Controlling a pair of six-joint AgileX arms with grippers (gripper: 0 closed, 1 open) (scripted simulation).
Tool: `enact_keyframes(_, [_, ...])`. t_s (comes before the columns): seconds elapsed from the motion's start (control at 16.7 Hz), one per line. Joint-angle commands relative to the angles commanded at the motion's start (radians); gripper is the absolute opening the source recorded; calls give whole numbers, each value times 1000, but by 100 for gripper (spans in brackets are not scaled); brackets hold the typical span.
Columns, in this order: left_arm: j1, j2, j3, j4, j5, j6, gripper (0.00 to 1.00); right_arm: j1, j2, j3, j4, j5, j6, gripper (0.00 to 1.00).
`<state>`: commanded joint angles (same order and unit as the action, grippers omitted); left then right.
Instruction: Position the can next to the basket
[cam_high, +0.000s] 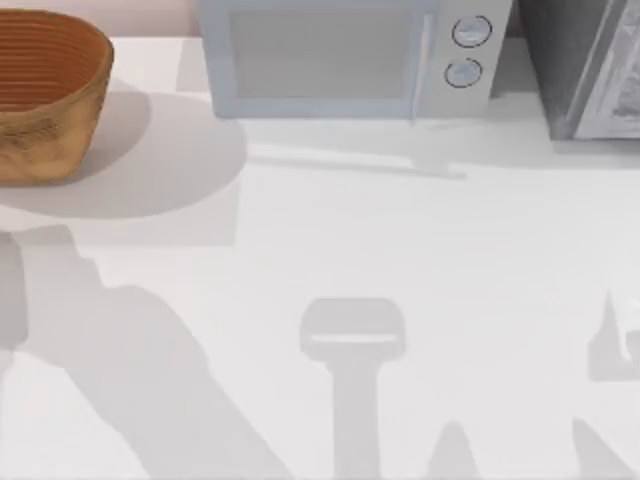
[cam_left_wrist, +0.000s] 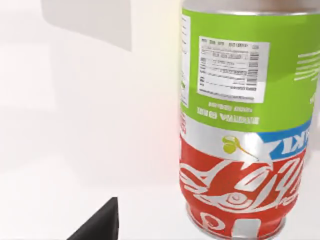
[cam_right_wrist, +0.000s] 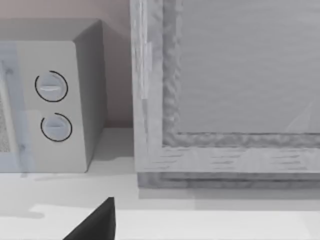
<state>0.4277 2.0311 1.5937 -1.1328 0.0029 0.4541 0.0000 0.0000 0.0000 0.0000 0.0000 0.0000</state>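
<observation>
Top view, read from left to right, has the basket (cam_high: 45, 95) at the table's far left corner, then a microwave (cam_high: 345, 55), then a grey cabinet (cam_high: 585, 65) at the right. The left wrist view has the can (cam_left_wrist: 247, 125) close before the left arm's camera, though whether either gripper is clenched or released cannot be told. The step in hand seems to be reaching for or carrying the can; the next move calls for standing it upright just beside the basket.

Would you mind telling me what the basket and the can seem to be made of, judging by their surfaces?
The basket looks like woven wicker, matte orange-brown: fine ribs ring its inside and the outer wall shows a coarse weave. The can appears to be thin metal with a glossy printed skin: bare silvery metal shows at the can's ends, and its rim looks metallic. Being a rendering, both remain impressions.
</observation>
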Motion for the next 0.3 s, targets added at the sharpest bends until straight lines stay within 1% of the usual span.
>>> enact_keyframes(0.18, [-2,-14,56,-72,-1,0,100,0,0,0,0,0,0,100])
enact_keyframes(0.3, [-2,-18,69,-87,0,0,100,0,0,0,0,0,0,100])
